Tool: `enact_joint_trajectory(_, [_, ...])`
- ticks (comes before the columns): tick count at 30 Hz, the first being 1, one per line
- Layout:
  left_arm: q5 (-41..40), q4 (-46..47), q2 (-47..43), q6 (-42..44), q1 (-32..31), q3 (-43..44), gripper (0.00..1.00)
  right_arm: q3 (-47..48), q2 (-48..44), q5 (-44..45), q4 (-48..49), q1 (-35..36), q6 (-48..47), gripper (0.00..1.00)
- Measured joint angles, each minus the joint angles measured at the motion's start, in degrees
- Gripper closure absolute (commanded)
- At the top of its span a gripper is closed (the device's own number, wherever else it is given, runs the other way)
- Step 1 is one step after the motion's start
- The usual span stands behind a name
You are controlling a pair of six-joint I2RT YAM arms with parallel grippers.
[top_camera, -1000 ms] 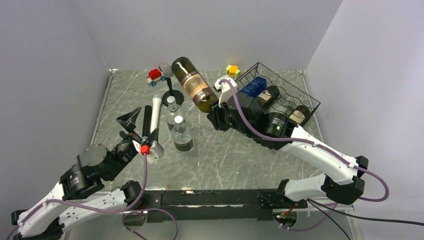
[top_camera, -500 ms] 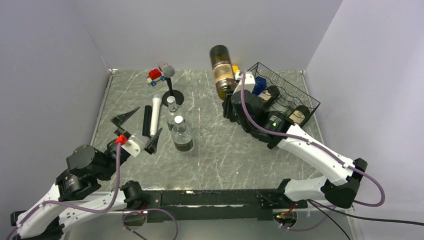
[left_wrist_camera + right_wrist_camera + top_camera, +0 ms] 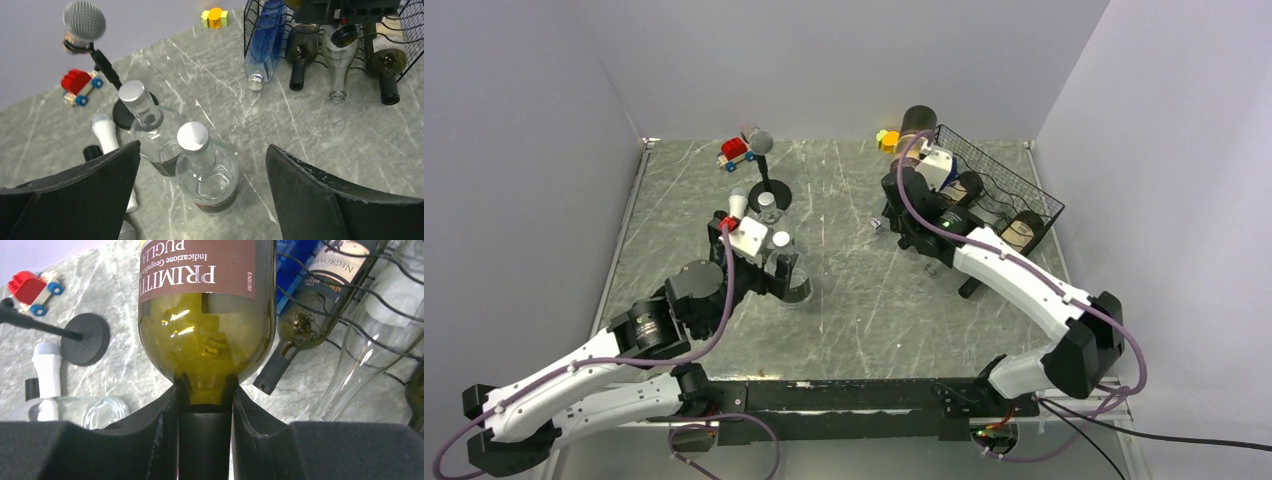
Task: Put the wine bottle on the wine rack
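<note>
While my right arm hides most of the wine bottle (image 3: 917,121) from overhead, its dark round base shows just beside the black wire wine rack (image 3: 1024,195). From the left wrist, the left gripper (image 3: 202,146) gapes over two clear glass bottles (image 3: 207,172). From the right wrist, the right gripper (image 3: 205,390) clamps the green-glass neck; the brown label is cropped.

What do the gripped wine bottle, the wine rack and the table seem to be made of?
The wine bottle: olive-green glass, glossy; see-through, with bright reflections.
The wine rack: thin black wire, probably coated metal; open grid.
The table: grey, pale-veined, marble-look top with slight sheen; stone or laminate, cannot tell.
</note>
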Motion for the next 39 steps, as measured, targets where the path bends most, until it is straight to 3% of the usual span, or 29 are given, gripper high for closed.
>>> enact_joint_trajectory(10, [-4.35, -0.31, -4.17, -3.08, 0.0, 2.21, 0.01, 1.2, 9.38, 2.93, -0.31, -4.39, 10.32, 1.0])
enact_joint_trajectory(22, [-6.23, -0.76, -7.69, -0.87, 0.0, 6.27, 0.01, 13.49, 27.19, 3.87, -1.38, -9.38, 14.73, 1.0])
enact_joint_trajectory(33, [-6.32, -2.95, -7.69, -0.61, 0.0, 6.03, 0.01, 18.97, 32.3, 4.72, -3.39, -10.82, 17.92, 1.0])
enact_joint_trajectory(39, [-6.34, -2.99, -7.74, -0.66, 0.0, 5.99, 0.01, 19.65, 32.98, 4.09, -3.72, -10.93, 19.67, 0.74])
